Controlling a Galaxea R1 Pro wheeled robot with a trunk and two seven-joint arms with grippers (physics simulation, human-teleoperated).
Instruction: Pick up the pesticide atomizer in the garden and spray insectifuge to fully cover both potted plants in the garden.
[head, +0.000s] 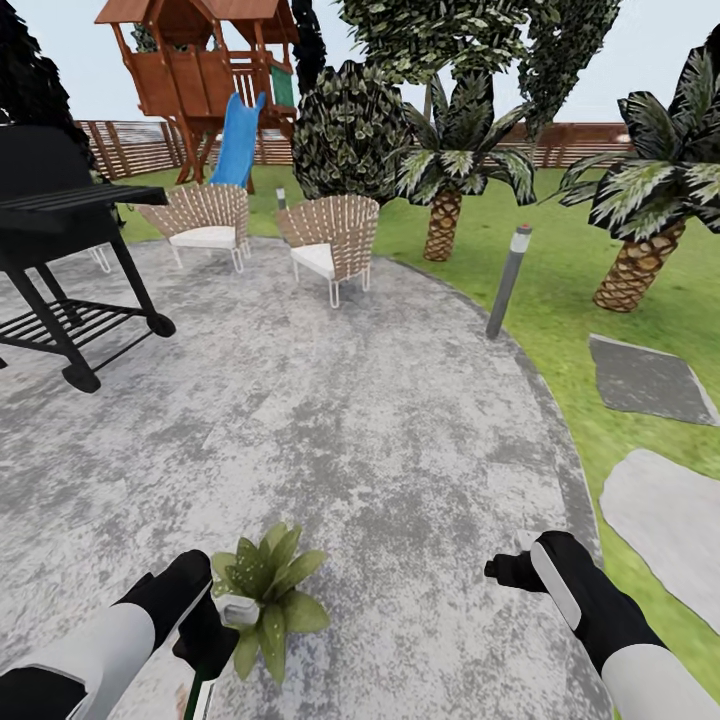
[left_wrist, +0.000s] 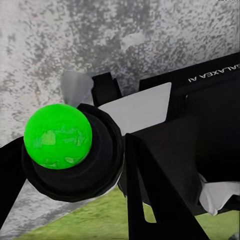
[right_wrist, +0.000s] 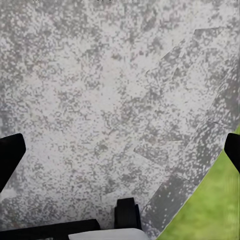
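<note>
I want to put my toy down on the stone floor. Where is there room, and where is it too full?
Room: the wide bare stretch of patio between the grill, the wicker chairs and the grey lamp post. Crowded: low down by the left gripper, where the potted plant sits close against it.

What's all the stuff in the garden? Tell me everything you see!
potted plant: one, speckled green leaves, on the patio beside the left gripper
pesticide atomizer: one, dark green, in the left gripper
stone patio: one, mottled grey, round
grill: one, black, patio's left edge
wicker chairs: two, tan with white cushions, far side
bollard lamp: one, grey, patio's right edge
palms: two, scaly brown trunks, on the lawn
stepping stones: two, grey, right lawn
playhouse: one, brown with a blue slide, by the fence
left gripper: black, shut on the atomizer
right gripper: black, fingers apart over the patio
</note>
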